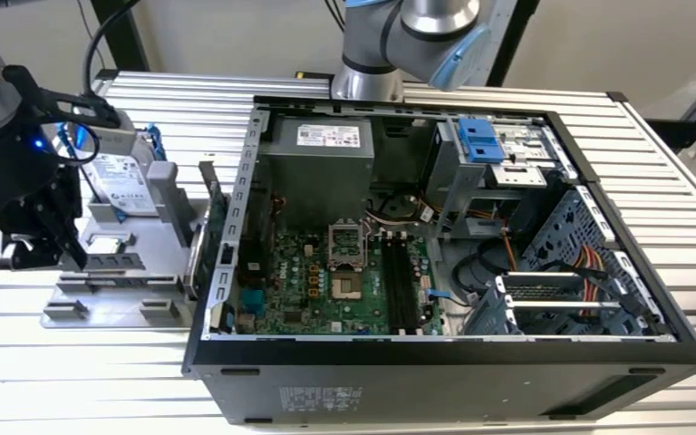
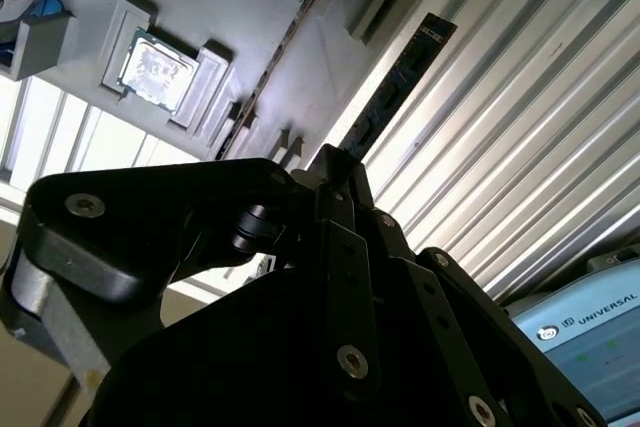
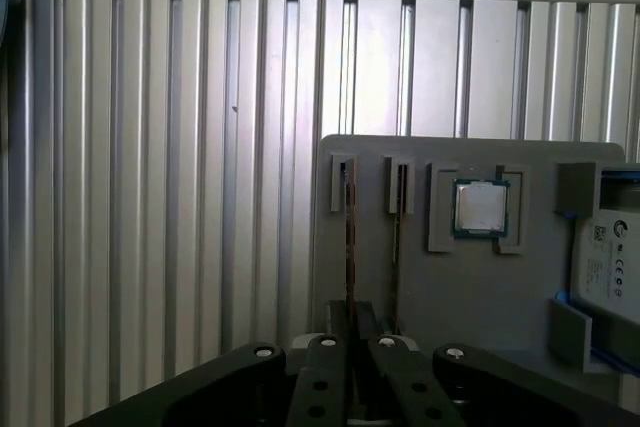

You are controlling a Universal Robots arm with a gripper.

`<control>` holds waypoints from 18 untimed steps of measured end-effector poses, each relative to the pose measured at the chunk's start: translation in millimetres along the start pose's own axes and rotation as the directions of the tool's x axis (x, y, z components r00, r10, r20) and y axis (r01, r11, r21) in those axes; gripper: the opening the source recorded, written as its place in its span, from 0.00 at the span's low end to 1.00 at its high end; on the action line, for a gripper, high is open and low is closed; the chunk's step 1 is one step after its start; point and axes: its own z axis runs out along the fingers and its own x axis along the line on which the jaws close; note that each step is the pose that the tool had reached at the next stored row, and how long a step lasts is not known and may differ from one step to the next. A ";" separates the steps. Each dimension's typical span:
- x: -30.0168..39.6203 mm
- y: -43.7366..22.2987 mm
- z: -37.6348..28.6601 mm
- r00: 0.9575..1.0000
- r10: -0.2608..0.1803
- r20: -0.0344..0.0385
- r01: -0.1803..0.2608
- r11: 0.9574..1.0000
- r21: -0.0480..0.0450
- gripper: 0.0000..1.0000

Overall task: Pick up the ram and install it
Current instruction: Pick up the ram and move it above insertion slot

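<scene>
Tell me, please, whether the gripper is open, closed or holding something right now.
Gripper: closed on the ram, which sticks out from between its fingertips in the second wrist view.

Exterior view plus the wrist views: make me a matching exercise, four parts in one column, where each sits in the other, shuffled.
1 ram
2 processor chip
3 hard drive
4 motherboard

A inside the open computer case
B in a square recess of the grey tray
C between the fingers of the gripper
D in a blue frame

Pairs: 1-C, 2-B, 3-D, 4-A.
</scene>
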 end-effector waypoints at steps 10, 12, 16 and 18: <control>0.1 0.1 -3.3 1.000 0.000 0.000 0.000 1.000 0.000 0.00; 0.1 0.1 -4.4 1.000 0.000 0.000 0.000 1.000 0.000 0.00; 0.1 0.1 -7.1 1.000 0.000 0.000 0.000 1.000 0.000 0.00; 0.1 0.1 -8.5 1.000 0.000 0.000 0.000 1.000 0.000 0.00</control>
